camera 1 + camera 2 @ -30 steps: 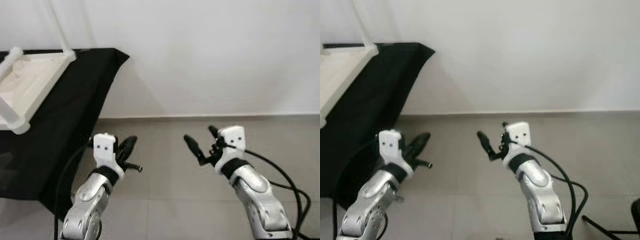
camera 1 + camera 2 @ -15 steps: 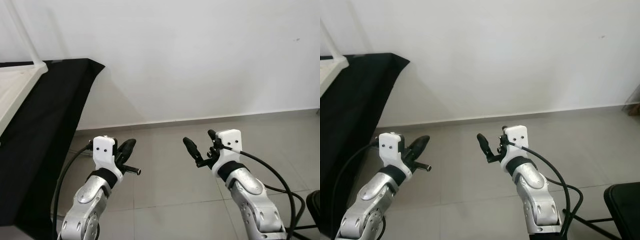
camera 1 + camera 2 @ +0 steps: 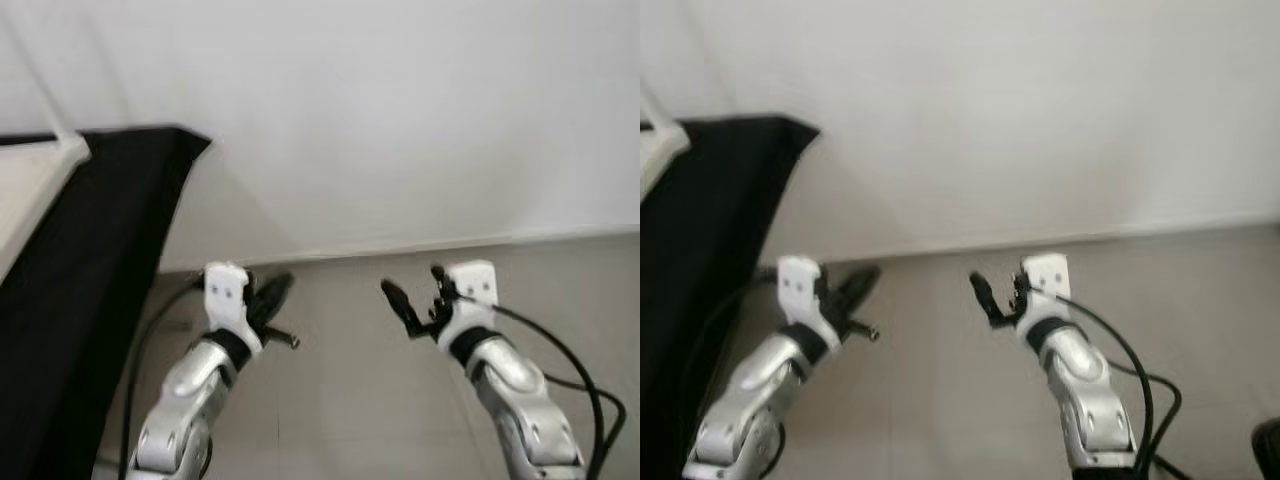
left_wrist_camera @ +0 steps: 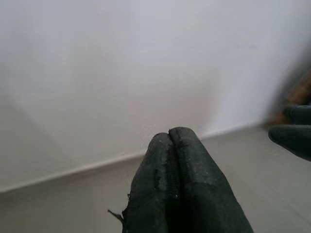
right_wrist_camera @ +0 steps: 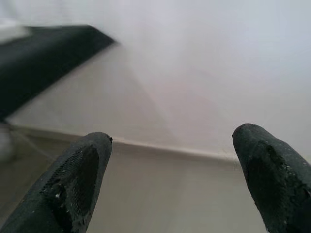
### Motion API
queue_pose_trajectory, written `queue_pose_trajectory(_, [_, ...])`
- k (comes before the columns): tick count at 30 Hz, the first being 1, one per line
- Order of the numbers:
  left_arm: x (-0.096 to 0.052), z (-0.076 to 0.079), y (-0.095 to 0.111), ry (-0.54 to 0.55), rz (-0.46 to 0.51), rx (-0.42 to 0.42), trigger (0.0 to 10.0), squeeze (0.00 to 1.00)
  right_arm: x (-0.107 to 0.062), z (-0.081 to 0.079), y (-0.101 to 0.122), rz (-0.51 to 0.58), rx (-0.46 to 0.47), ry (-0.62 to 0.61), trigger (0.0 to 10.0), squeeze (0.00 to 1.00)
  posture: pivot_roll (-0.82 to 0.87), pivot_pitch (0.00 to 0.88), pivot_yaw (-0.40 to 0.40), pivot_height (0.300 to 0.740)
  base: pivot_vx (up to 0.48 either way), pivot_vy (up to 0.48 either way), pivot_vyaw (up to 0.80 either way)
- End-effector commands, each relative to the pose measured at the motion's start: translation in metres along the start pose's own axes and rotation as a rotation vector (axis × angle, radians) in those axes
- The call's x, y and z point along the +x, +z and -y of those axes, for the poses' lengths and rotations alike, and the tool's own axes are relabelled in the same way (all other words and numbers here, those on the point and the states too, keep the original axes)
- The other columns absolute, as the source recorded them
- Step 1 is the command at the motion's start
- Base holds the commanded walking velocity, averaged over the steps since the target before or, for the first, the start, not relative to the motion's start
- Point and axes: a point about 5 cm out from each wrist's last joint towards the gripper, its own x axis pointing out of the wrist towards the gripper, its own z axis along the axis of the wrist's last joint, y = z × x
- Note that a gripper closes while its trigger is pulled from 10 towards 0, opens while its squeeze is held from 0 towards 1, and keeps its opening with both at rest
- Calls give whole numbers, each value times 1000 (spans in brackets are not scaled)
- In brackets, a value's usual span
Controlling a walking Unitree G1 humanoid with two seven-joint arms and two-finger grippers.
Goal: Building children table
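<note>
Step in hand: transit, as I judge it; neither gripper carries a part, and both arms are raised ahead of the body over the tiled floor (image 3: pixel 360 420), facing a white wall (image 3: pixel 400 120).
Left gripper (image 3: pixel 272 297): at about 8 o'clock in the head view; its fingers (image 4: pixel 177 184) are pressed together with nothing between them.
Right gripper (image 3: pixel 418 297): at about 4 o'clock; its fingers (image 5: pixel 73 179) stand wide apart, empty.
Children's table part (image 3: pixel 30 190): a white frame piece lying on the black-draped bench (image 3: pixel 90 300), at about 10 o'clock, well apart from both grippers.
Picture quality: head views are blurred, so detail of the white piece is unclear.
Next move calls for: probably turning toward 10 o'clock, closing on the bench, and opening the left gripper before reaching for the white piece.
</note>
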Motion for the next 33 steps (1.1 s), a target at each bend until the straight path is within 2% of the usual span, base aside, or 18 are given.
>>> queue_pose_trajectory(1, [-8,-11,-7,44,-38,12,10000,0,4,-12,0,15,18,53,10000,0,-37,117,18,740,356,0,0])
queue_pose_trajectory(33, [-8,-10,-9,25,-39,12,10000,0,5,-12,-2,6,20,60,10000,0,-41,107,19,740,356,0,0])
